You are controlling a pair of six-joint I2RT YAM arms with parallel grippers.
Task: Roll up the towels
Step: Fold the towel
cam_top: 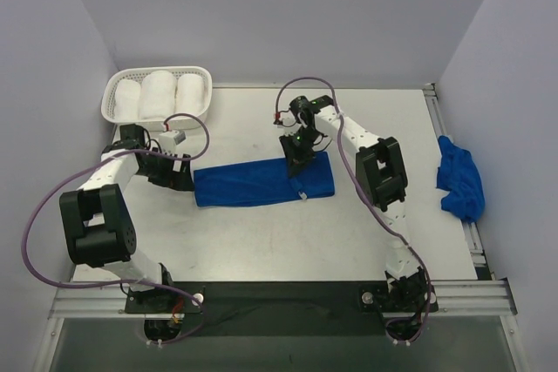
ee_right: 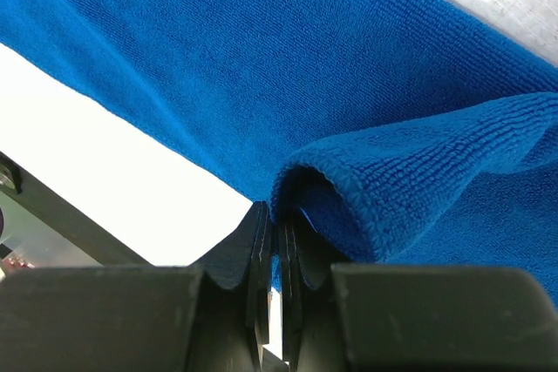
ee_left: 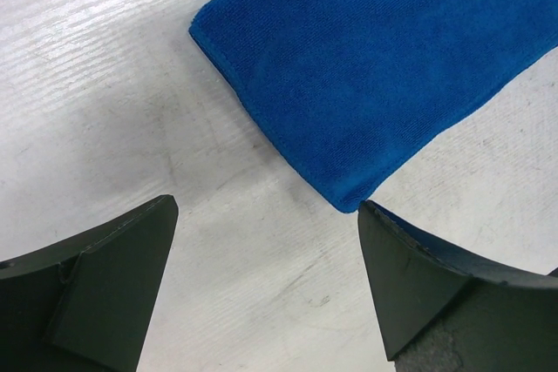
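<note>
A long blue towel strip (cam_top: 261, 185) lies flat near the middle of the worktop (cam_top: 261, 246), running from 9 o'clock to 3 o'clock in the top view.

The left claw (cam_top: 187, 180) sits low at the strip's 9 o'clock end, released, with its jaws spread wide. In the left wrist view its two dark fingers (ee_left: 113, 285) stand well apart over bare worktop. The strip's end corner reaches down between them and comes just beside the tip of the finger at 3 o'clock, where a sliver of blue shows along the finger's upper edge.

The right claw (cam_top: 295, 163) is down on the strip towards its 3 o'clock end. It is clenched. In the right wrist view its fingers (ee_right: 261, 250) are pressed together at the strip's near edge. A raised, curled fold of the cloth touches the tips, and I cannot tell whether any cloth is caught between them.

A second blue towel, the crumpled towel (cam_top: 459, 179), lies heaped at the worktop's 3 o'clock edge, well apart from both claws.

A white basket (cam_top: 109, 104) stands at about 10 o'clock and holds three white rolls (cam_top: 159, 93) side by side.
</note>
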